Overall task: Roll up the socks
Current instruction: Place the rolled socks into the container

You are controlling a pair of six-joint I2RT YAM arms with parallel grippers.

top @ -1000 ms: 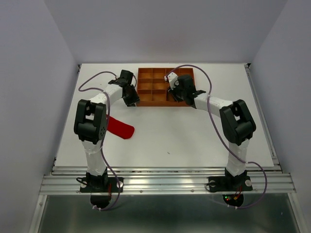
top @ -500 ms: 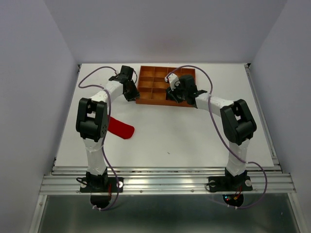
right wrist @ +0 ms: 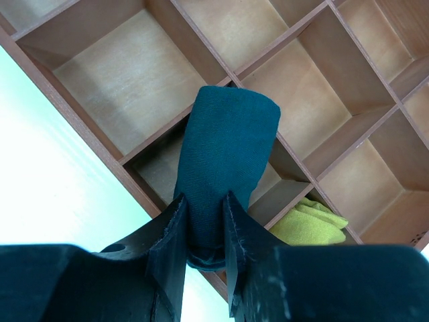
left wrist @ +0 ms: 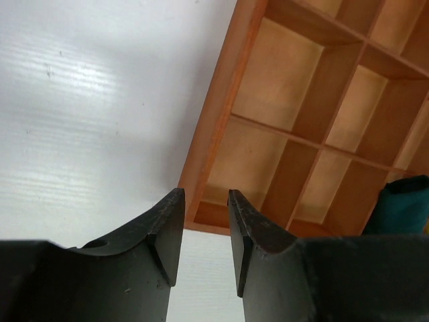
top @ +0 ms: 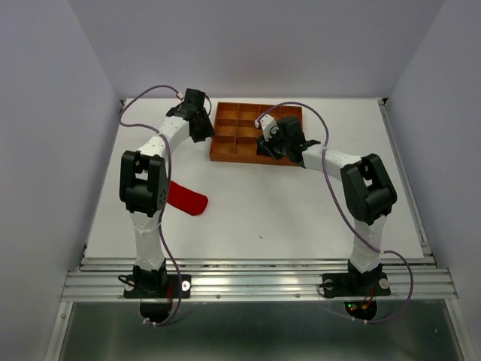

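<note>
1. the left gripper [left wrist: 203, 201] hovers at the near left corner of the tray [left wrist: 218, 114]; its jaws stand narrowly apart with nothing between them.
2. the right gripper [right wrist: 204, 208] is clamped on one end of the teal sock [right wrist: 231, 147], over the near right part of the tray.
3. the teal sock stretches away from the fingers across a divider between compartments.
4. the yellow sock [right wrist: 310, 225] lies bunched in a compartment along the tray's near wall, just beside the teal one.
5. the red sock [top: 186, 198] lies flat on the table [top: 285, 210] towards its left edge, partly hidden by the left arm, well apart from the tray.
6. the tray sits near the table's far edge.
</note>
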